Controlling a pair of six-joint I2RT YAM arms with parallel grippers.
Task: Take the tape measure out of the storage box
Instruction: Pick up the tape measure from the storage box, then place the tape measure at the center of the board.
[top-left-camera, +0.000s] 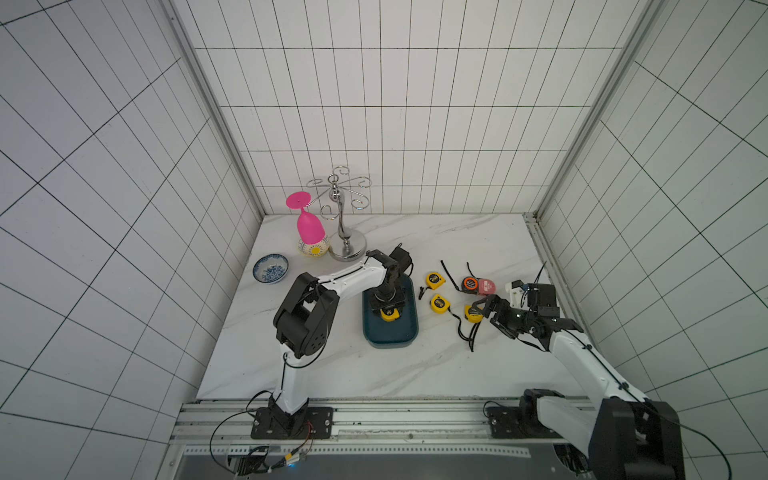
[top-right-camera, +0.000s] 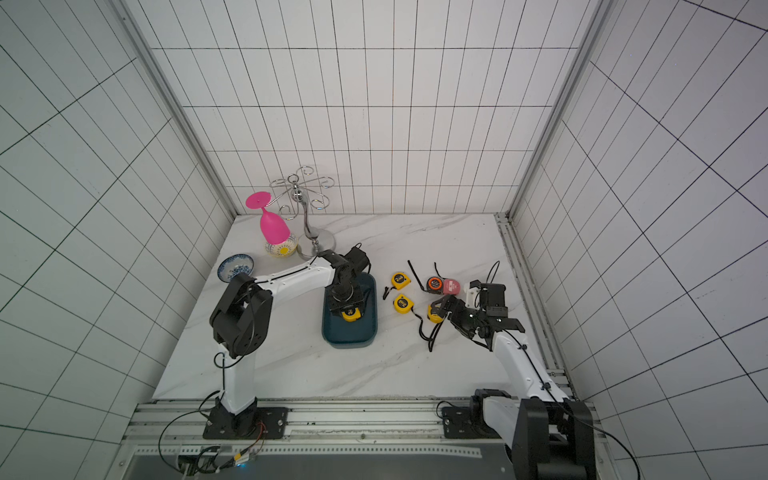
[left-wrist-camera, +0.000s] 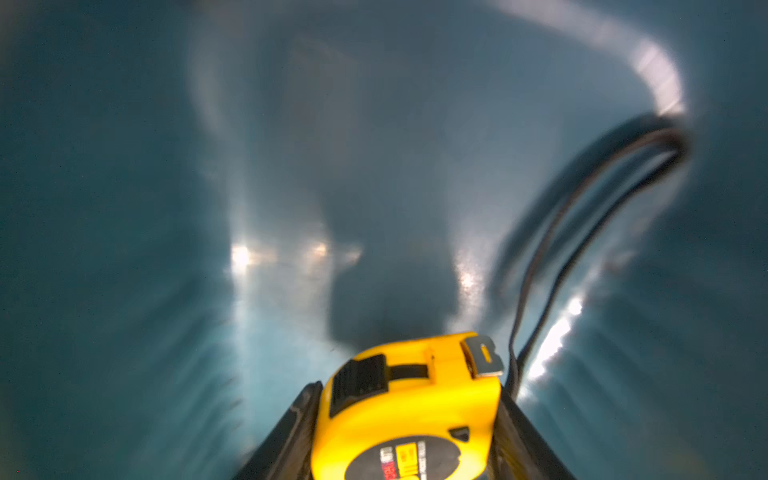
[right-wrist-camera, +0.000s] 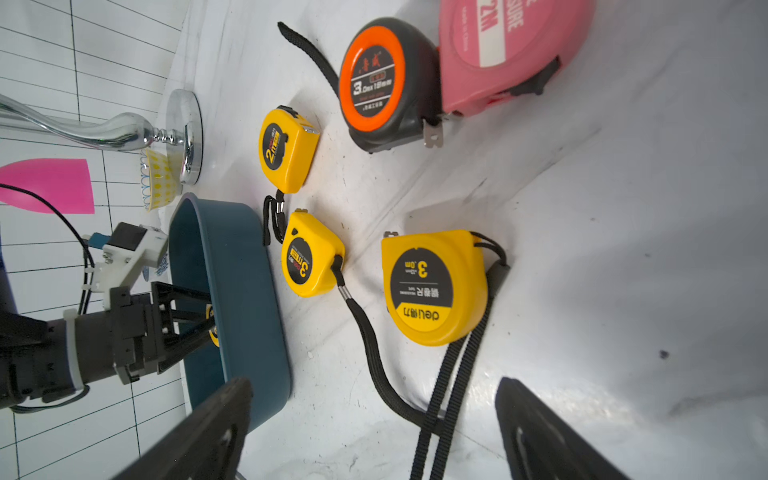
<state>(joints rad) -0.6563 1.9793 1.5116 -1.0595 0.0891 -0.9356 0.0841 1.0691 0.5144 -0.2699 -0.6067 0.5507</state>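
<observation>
Lettering comes clearest in the right wrist view: the orange-and-grey tape (right-wrist-camera: 376, 83) reads "3.0m x 18mm". The pink tape (right-wrist-camera: 511, 54) touching it shows "2M" and part of a word ending in "SURE". The 2m yellow tape (right-wrist-camera: 286, 149) and the 3m yellow tape (right-wrist-camera: 309, 255) carry just those figures. The deli tape (right-wrist-camera: 432, 286) reads "3.0m" and "deli" beside Chinese characters. We see all five lying on the marble table (top-left-camera: 332, 365), to the right of the storage box (top-left-camera: 390, 337). The tape measure (left-wrist-camera: 415, 386) we care about is yellow, with a red-and-yellow label too blurred and cropped for us to read. It sits within the box's outline in both top views, and we cannot tell whether it is clear of the floor. Its black strap (left-wrist-camera: 582, 216) curls across the teal bottom. The left gripper (top-left-camera: 390, 313) has its jaws clamped on the sides of this tape measure. The left arm rises from its base, folds at the elbow, reaches toward the far right, then bends at the wrist so the gripper points down into the box. The right arm stretches low across the table, and the right gripper (right-wrist-camera: 374, 382) hovers near the deli tape with its jaws spread wide and gripping nothing.
</observation>
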